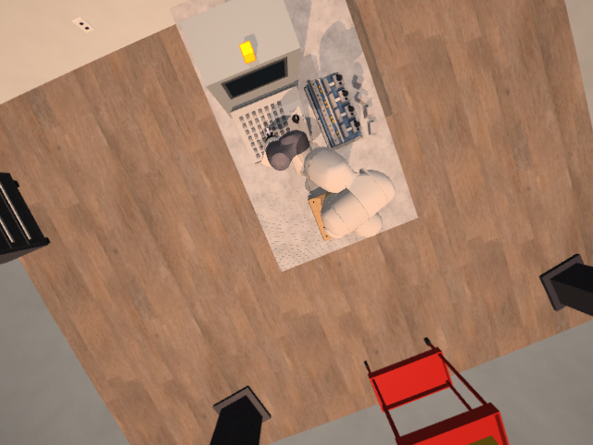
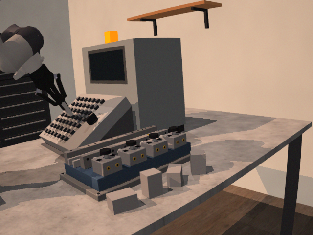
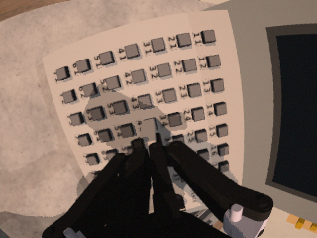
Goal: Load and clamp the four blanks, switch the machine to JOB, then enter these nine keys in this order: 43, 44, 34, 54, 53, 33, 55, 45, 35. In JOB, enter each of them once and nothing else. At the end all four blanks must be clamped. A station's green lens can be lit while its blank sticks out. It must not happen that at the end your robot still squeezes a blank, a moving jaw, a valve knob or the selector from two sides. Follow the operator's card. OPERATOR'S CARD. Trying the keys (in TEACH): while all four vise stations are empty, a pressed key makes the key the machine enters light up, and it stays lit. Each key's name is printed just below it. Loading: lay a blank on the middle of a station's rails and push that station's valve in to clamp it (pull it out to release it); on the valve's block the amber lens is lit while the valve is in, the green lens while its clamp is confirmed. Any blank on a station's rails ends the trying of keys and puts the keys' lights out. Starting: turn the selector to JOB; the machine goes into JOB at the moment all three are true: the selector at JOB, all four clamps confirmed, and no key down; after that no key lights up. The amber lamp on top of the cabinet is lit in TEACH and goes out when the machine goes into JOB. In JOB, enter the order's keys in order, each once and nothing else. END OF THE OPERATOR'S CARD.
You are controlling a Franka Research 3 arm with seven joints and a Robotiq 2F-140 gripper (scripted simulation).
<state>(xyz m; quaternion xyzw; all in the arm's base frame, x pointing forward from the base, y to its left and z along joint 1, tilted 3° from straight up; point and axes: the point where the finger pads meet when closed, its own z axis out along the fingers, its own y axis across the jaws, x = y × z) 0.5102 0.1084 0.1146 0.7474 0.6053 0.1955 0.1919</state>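
My gripper [image 1: 269, 133] [image 2: 70, 113] [image 3: 150, 129] is shut and empty. Its fingertips are at the middle of the sloped key panel [image 2: 113, 98] [image 3: 165, 27], over the key just below key 43 [image 3: 144, 102] in the wrist view; contact is unclear. The fingers hide some lower keys. No key looks lit. The black selector knob [image 1: 295, 118] [image 2: 91, 118] sits beside the keys; its setting is unreadable. The amber lamp [image 1: 247, 52] [image 2: 111, 36] is lit. Four blanks, including one lying [image 2: 122, 201] and one upright [image 2: 151, 184], are beside the blue vise base [image 2: 82, 176]. No lens there looks lit.
The tall cabinet [image 1: 230, 29] [image 2: 159, 81] with its dark screen [image 2: 107, 65] stands behind the key panel. The vise row with its black-topped valves [image 2: 105, 152] stands beside the panel. The blanks are between the vise row and the table edge. A wall shelf [image 2: 176, 10] hangs high behind.
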